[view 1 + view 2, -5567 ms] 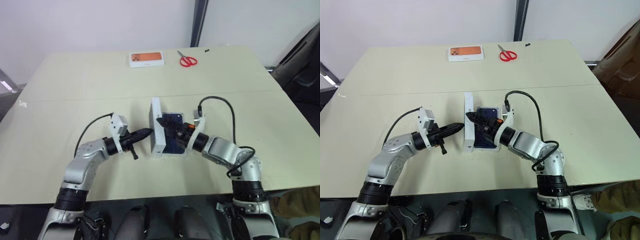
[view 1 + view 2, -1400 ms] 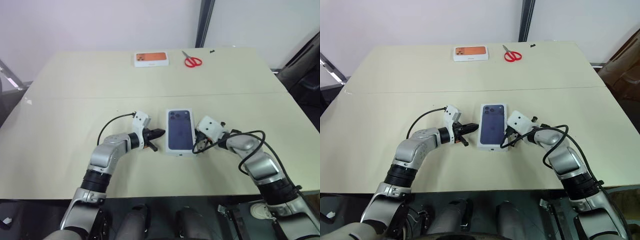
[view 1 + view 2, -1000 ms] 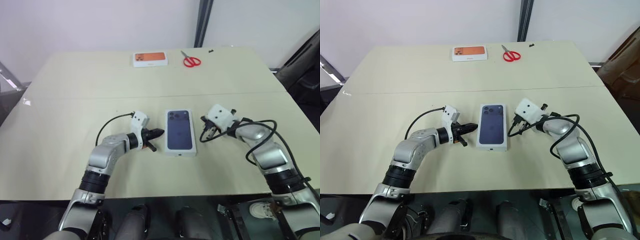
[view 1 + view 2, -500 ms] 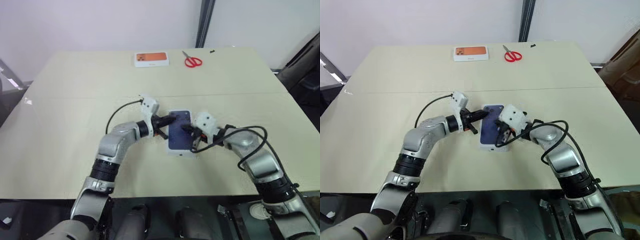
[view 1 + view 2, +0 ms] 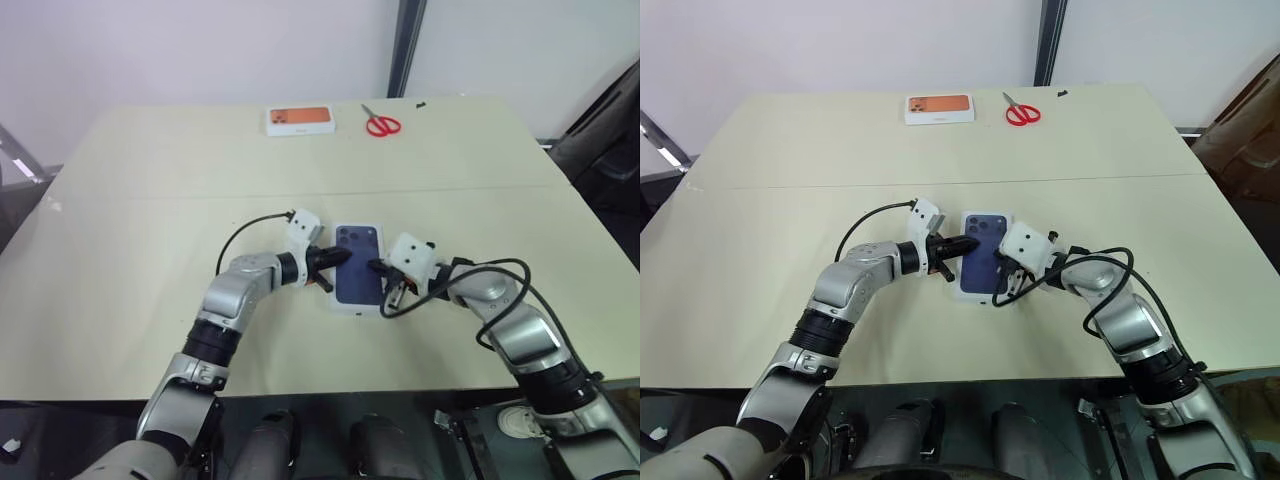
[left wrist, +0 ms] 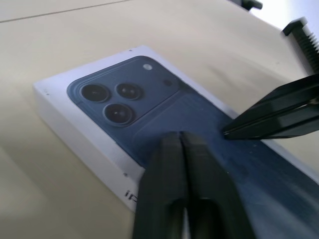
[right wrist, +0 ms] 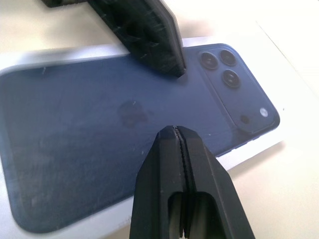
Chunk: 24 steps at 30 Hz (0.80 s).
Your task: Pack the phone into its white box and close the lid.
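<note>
Both grippers are still over the lid (image 5: 360, 266), as a second ago, left gripper (image 6: 178, 142) and right gripper (image 7: 175, 132) each pinched shut, empty. Uneven pressing could tilt the lid or skid the box across the table (image 5: 150, 220).

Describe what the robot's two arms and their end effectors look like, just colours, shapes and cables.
Both arms are silver-grey metal segments with black joint bands. Each wrist carries a small white boxy camera housing, with a thin black cable looping from it back along the forearm. The left end effector and right end effector each have two slim, tapered black fingers; a ridged inner face shows on one.
</note>
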Each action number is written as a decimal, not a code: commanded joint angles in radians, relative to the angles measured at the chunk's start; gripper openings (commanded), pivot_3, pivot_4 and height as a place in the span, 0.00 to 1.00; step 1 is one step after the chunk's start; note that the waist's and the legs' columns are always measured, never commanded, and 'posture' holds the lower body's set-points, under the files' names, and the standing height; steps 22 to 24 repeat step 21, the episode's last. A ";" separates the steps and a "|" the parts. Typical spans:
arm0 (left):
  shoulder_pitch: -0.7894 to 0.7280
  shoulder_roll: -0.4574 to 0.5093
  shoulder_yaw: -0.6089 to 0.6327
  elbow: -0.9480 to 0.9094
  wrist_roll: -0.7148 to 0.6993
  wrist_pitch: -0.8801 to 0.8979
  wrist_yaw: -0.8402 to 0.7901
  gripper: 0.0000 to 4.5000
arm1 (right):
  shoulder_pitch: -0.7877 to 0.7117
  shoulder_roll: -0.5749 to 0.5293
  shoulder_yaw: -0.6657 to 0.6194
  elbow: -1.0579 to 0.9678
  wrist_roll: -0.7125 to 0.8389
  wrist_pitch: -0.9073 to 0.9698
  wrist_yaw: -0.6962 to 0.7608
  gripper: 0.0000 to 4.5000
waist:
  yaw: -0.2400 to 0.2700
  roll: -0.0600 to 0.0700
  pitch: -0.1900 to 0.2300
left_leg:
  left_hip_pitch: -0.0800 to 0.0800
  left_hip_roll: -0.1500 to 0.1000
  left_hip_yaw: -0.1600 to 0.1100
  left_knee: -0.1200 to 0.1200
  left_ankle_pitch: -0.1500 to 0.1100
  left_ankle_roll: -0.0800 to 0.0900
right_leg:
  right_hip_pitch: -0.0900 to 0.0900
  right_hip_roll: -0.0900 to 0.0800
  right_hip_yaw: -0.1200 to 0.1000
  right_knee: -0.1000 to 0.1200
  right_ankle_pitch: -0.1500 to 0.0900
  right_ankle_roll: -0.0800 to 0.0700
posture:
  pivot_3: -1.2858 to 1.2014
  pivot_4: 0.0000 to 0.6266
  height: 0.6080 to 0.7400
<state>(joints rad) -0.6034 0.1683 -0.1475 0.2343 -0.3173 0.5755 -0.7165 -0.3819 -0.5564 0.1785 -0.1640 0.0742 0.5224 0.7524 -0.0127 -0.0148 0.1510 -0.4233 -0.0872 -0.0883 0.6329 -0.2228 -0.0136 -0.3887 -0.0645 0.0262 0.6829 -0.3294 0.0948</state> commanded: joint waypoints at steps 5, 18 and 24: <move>0.026 0.165 0.124 -0.093 -0.043 -0.087 -0.099 0.94 | -0.077 -0.015 -0.173 0.079 0.083 -0.096 -0.008 0.73 | 0.000 0.000 0.000 | -0.002 0.000 0.000 -0.001 0.000 0.000 | -0.003 0.000 0.000 0.000 0.000 0.000 | 0.52 0.24 0.95; 0.335 0.454 0.331 -0.254 -0.119 -0.168 -0.242 1.00 | 0.181 -0.144 -0.356 -0.085 0.288 -0.069 0.148 0.95 | 0.002 0.002 0.001 | -0.002 0.000 0.000 -0.002 -0.003 0.005 | -0.002 -0.001 0.000 -0.001 0.000 0.000 | 0.52 0.24 0.95; 0.381 0.481 0.362 -0.277 -0.142 -0.159 -0.253 1.00 | 0.209 -0.166 -0.379 -0.087 0.293 -0.072 0.147 0.95 | 0.002 0.002 0.001 | -0.002 0.000 0.000 -0.002 -0.003 0.005 | -0.002 -0.001 0.000 -0.001 0.000 0.000 | 0.52 0.24 0.95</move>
